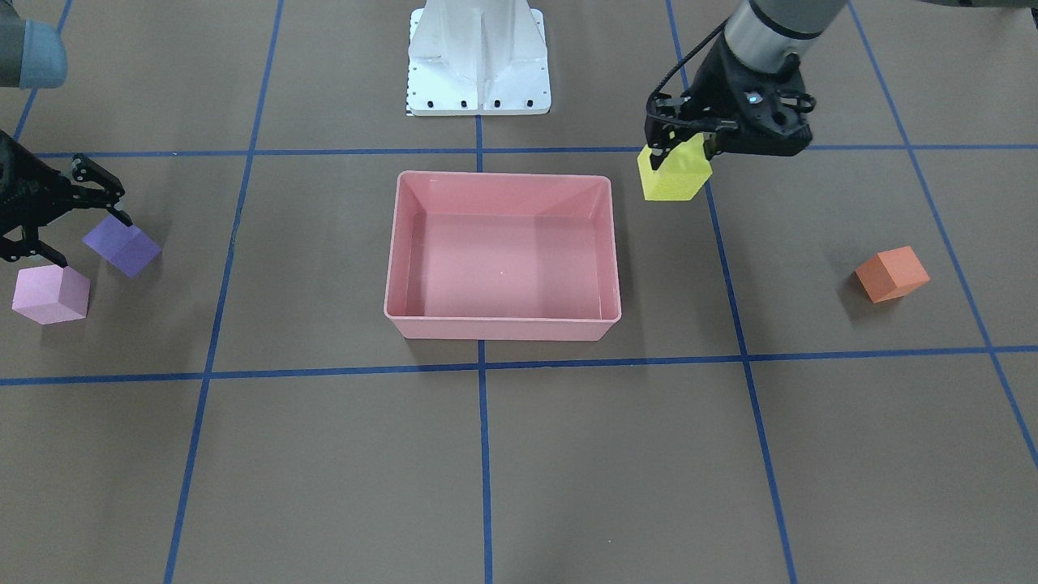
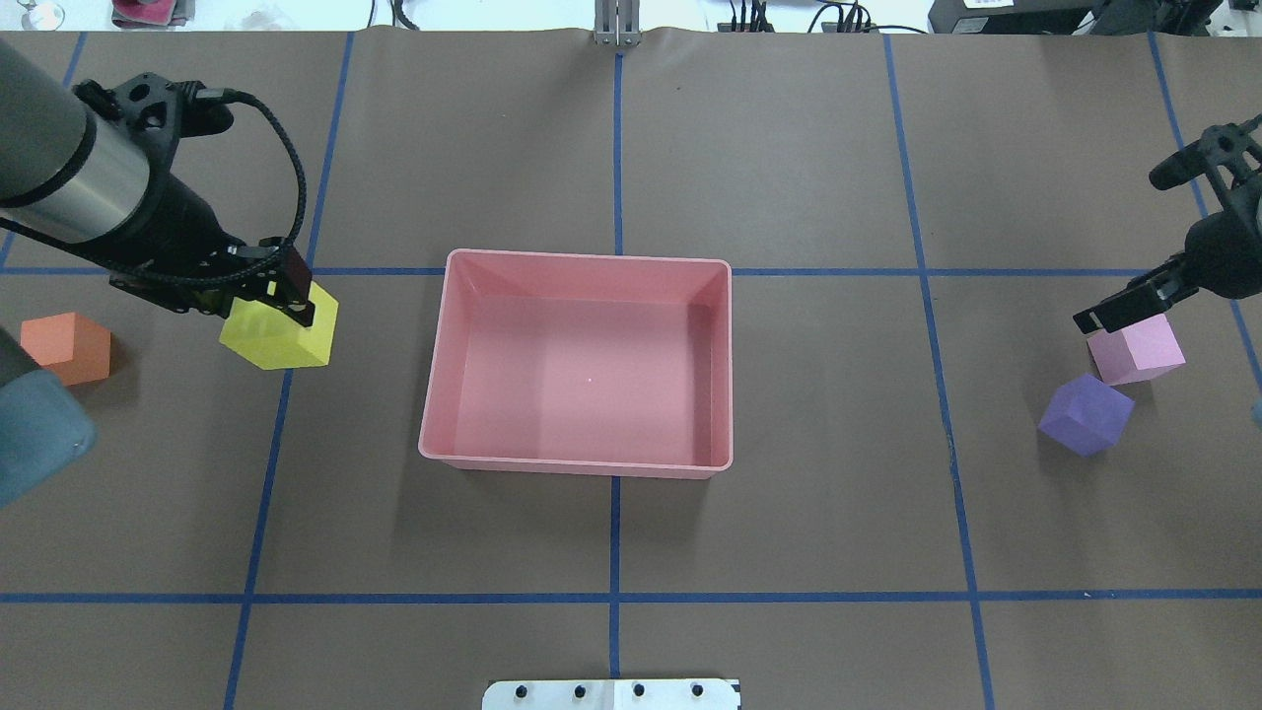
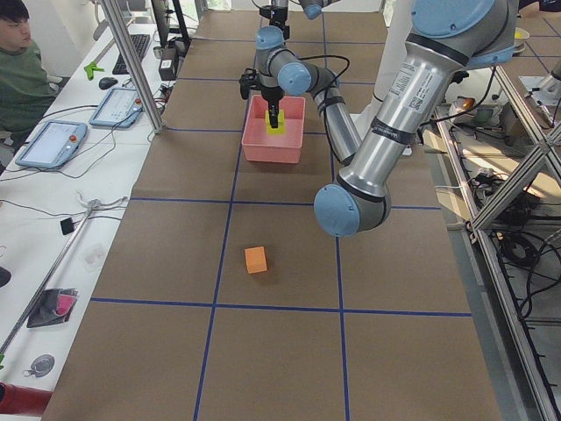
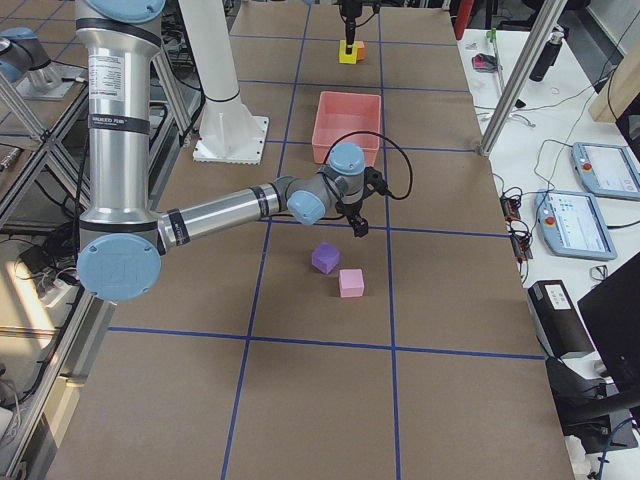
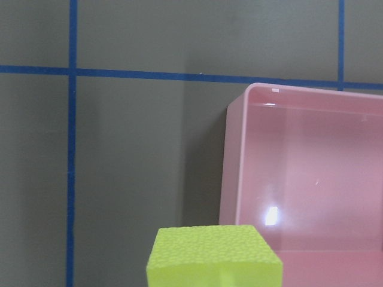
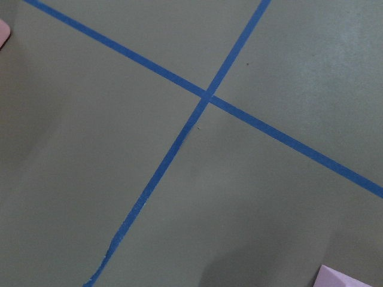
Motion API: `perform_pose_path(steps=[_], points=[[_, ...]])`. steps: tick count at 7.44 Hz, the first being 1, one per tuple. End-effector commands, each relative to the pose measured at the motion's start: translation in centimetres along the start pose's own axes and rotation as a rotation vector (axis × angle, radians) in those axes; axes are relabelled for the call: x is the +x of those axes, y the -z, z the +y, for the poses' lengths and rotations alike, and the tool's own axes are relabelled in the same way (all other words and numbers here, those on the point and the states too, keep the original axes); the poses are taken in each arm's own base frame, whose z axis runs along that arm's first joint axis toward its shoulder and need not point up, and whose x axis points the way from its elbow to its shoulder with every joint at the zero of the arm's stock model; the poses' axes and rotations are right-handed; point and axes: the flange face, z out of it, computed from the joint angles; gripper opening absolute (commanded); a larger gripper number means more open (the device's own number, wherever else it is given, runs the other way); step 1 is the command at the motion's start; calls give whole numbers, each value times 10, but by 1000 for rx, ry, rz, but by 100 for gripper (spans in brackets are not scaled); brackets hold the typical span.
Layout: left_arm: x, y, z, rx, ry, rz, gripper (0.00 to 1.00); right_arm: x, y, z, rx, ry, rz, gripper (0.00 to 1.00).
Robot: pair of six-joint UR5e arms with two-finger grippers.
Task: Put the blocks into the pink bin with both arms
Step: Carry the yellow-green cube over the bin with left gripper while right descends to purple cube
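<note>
Yel-green block: nearest the L wrist cam, at bottom edge of that view. Clamped in L gripper. Sits outside pink bin, near its short wall, at bin's 9 o'clock in overhead view. It clears the table.
L gripper: points down, jaws clenched on yel-green block, one finger on each of two opposite faces.
Pink bin: upright at table centre, long side running 9 to 3 o'clock in overhead view. All four blocks lie outside it.
Orange block: on table at bin's 9 o'clock in overhead view, farther out than yel-green block, well apart from L gripper.
R gripper: jaws spread wide, grasping nothing. Hangs above table at bin's 3 o'clock in overhead view, tips near the two blocks there.
Light pink block: on table at bin's 3 o'clock, well apart from bin. Only one corner shows, bottom R of R wrist cam.
Purple block: on table just beside light pink block, at its 7 o'clock in overhead view. R side view shows a slight gap betw. them.
Table: brown paper w/ blue tape grid. White base pedestal at bin's 6 o'clock in overhead view.
</note>
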Motion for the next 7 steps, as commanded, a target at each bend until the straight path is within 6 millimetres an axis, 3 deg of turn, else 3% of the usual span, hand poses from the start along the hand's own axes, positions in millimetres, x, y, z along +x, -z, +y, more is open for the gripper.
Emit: perform_pose_path(steps=[1, 3, 5, 7], points=[[79, -21, 16, 15, 50, -23, 0, 2, -22, 8, -37, 33, 6, 100], [139, -35, 20, 17, 74, -27, 0, 11, -39, 17, -74, 13, 6, 100], [165, -60, 27, 23, 82, -54, 0, 14, -54, 31, -117, -7, 3, 100], [176, -78, 33, 1, 77, -75, 0, 9, -65, 41, -149, -10, -9, 100]])
